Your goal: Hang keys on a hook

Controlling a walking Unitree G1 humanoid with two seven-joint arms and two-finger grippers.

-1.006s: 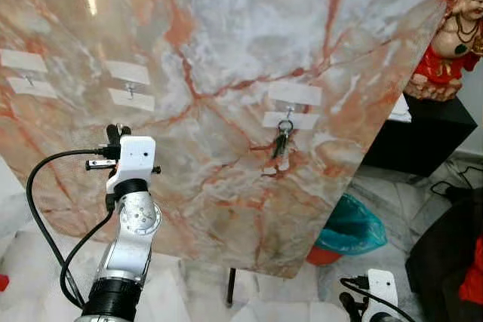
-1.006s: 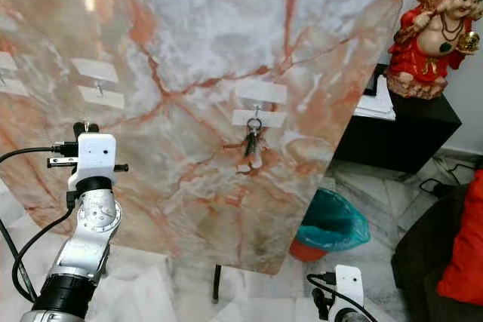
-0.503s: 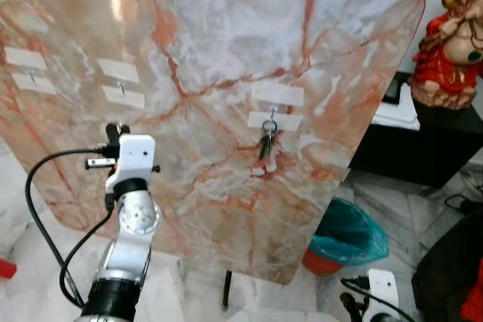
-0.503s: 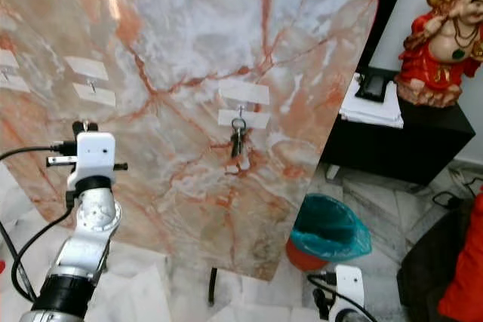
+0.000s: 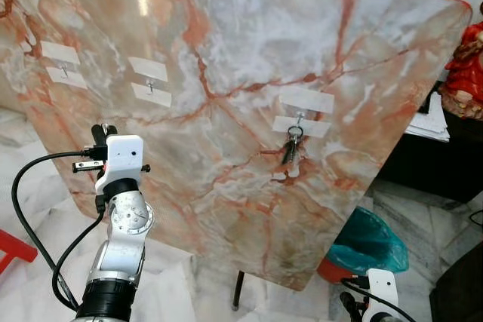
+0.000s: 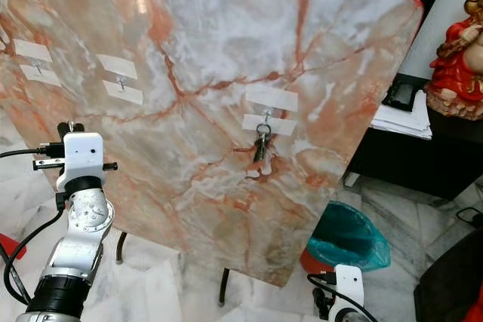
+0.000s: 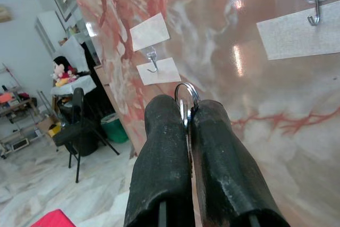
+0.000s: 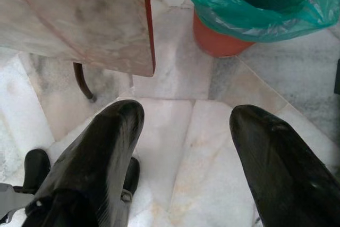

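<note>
Silver key ring (image 7: 186, 97) pinched in left claw (image 7: 187, 126), right claw (image 8: 186, 131) spread.

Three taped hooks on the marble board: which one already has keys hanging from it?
The rightmost metal hook, nearest the green-lined bin: a dark key bunch hangs from it. The middle hook and leftmost hook are bare.

Silver, jointed left arm (image 5: 121, 243) topped by a white boxy wrist housing (image 5: 121, 159) with small dark screws. Black cable (image 5: 30, 209) looping off its side. Long, matte black, rounded fingers (image 8: 101, 152), slightly scuffed. Second white housing (image 5: 383, 286) low on right arm, also cabled.
</note>
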